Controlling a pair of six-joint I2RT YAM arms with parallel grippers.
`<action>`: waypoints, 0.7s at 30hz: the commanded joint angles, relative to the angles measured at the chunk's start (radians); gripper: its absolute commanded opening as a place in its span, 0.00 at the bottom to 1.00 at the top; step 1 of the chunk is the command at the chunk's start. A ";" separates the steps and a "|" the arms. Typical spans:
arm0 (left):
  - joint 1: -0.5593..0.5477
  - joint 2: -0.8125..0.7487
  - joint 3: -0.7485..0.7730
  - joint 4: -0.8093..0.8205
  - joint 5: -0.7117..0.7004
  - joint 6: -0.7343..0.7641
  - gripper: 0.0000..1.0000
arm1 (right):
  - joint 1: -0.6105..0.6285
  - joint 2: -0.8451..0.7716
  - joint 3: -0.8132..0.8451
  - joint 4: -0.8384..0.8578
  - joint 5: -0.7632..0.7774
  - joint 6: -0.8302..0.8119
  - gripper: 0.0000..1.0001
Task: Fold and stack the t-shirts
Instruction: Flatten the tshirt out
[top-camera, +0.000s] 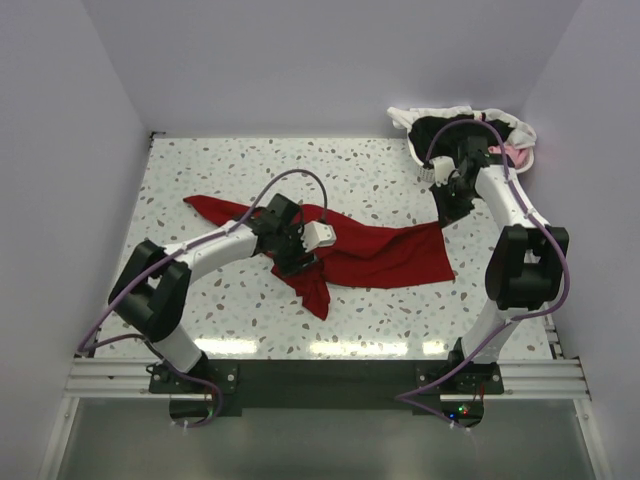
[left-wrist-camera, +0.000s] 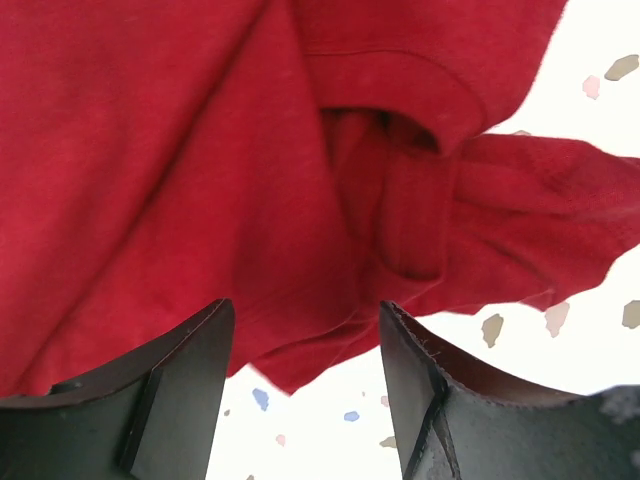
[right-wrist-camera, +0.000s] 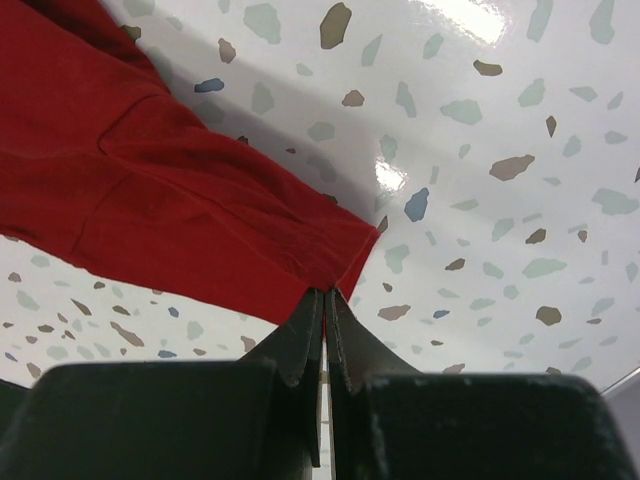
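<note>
Right gripper (right-wrist-camera: 325, 300): jaws closed to a sliver, pinching a corner of the red t-shirt (right-wrist-camera: 150, 200). Left gripper (left-wrist-camera: 305, 312): jaws wide apart, nothing between them, poised over a bunched sleeve fold. The shirt lay crumpled across the middle of the table (top-camera: 400, 170), between both arms. The cloth looked light and limp, and would likely sag and drag from a single pinch. Best holds, in my judgement, were hem corners or shoulder seams, one per gripper. The black, white and pink t-shirts (top-camera: 445, 130) were heaped in the basket (top-camera: 430, 172) at the far right corner.
</note>
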 joint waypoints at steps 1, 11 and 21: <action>-0.033 0.010 0.004 0.047 -0.019 -0.030 0.64 | -0.003 -0.028 -0.006 0.027 0.026 -0.007 0.00; -0.062 0.061 0.016 0.098 -0.120 -0.056 0.22 | -0.003 -0.017 -0.002 0.025 0.031 -0.012 0.00; -0.015 -0.132 0.059 -0.096 0.011 -0.017 0.00 | -0.003 -0.072 -0.003 0.031 0.088 -0.036 0.00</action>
